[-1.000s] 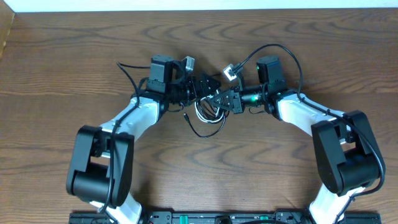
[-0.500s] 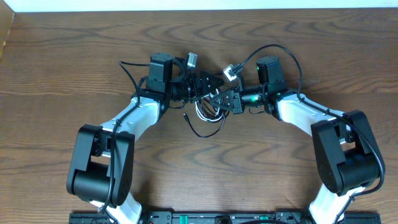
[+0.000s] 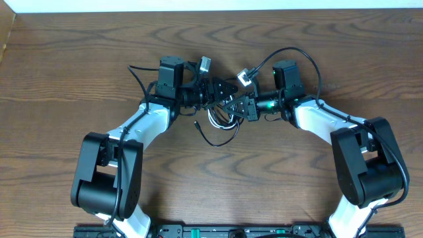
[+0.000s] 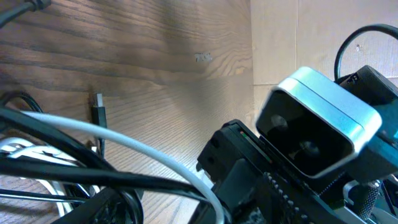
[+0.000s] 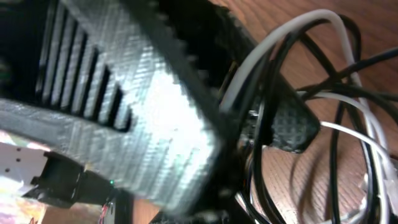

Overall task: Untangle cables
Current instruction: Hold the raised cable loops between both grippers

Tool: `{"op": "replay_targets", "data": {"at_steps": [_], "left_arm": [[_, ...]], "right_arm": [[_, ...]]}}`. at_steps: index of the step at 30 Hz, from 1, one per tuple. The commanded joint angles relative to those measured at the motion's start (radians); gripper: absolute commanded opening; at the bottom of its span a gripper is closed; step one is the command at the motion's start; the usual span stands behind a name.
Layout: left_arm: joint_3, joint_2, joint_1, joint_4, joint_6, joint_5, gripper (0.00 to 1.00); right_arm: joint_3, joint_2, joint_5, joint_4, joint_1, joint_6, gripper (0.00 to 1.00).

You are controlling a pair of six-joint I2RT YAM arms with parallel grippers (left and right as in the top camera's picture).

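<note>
Between left gripper and right gripper, tangled cables

The brown wooden table bears the tangled cables.

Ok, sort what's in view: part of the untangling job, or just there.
Job: white cable, black cable, left gripper, right gripper.
Just there: wooden table, the arms' own thick black wires.

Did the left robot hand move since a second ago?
Yes, a little. The left gripper crept upward, then held still.
</note>
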Motion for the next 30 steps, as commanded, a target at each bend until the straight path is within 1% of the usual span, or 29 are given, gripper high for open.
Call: {"op": "replay_targets", "data": {"at_steps": [1, 3, 7, 9, 12, 13, 14, 15, 16, 18, 21, 23, 25, 28, 30], "left_arm": [[0.016, 0.015, -0.001, 0.002, 0.000, 0.011, 0.62], [0.016, 0.015, -0.001, 0.002, 0.000, 0.012, 0.58], [0.016, 0.015, -0.001, 0.001, -0.001, 0.013, 0.38], [0.016, 0.015, -0.001, 0.002, -0.001, 0.021, 0.31], [0.016, 0.015, -0.001, 0.002, 0.000, 0.023, 0.19], [0.016, 0.015, -0.001, 0.002, 0.000, 0.023, 0.15], [0.016, 0.015, -0.001, 0.002, 0.000, 0.023, 0.09], [0.016, 0.015, -0.001, 0.001, 0.000, 0.023, 0.08], [0.016, 0.015, -0.001, 0.001, 0.000, 0.023, 0.08], [0.016, 0.015, -0.001, 0.001, -0.001, 0.023, 0.08], [0.016, 0.015, -0.001, 0.000, -0.002, 0.023, 0.07], [0.016, 0.015, -0.001, 0.000, -0.023, 0.023, 0.08], [0.016, 0.015, -0.001, 0.001, -0.043, 0.022, 0.08], [0.016, 0.015, -0.001, 0.000, -0.046, 0.023, 0.08], [0.016, 0.015, -0.001, -0.006, -0.072, 0.023, 0.07]], "right_arm": [[-0.001, 0.002, -0.099, 0.000, -0.002, -0.053, 0.01], [-0.001, 0.002, -0.100, -0.001, -0.002, -0.053, 0.01], [-0.001, 0.002, -0.099, -0.001, -0.002, -0.053, 0.01], [-0.001, 0.002, -0.098, -0.001, -0.002, -0.053, 0.01], [-0.001, 0.002, -0.084, -0.002, -0.002, -0.053, 0.01], [-0.001, 0.002, -0.084, -0.001, -0.003, -0.053, 0.06], [-0.001, 0.002, -0.084, -0.001, -0.005, -0.053, 0.17], [-0.001, 0.002, -0.084, 0.000, -0.012, -0.053, 0.37], [-0.001, 0.002, -0.084, 0.000, -0.018, -0.053, 0.47], [-0.001, 0.002, -0.093, 0.000, -0.038, -0.055, 0.58], [-0.001, 0.002, -0.188, 0.000, -0.073, -0.134, 0.75], [-0.001, 0.002, -0.253, -0.001, -0.096, -0.174, 0.85], [-0.001, 0.002, -0.273, -0.001, -0.115, -0.183, 0.92], [-0.001, 0.002, -0.274, -0.002, -0.138, -0.184, 0.94], [-0.001, 0.002, -0.262, -0.002, -0.148, -0.184, 0.95]]}}
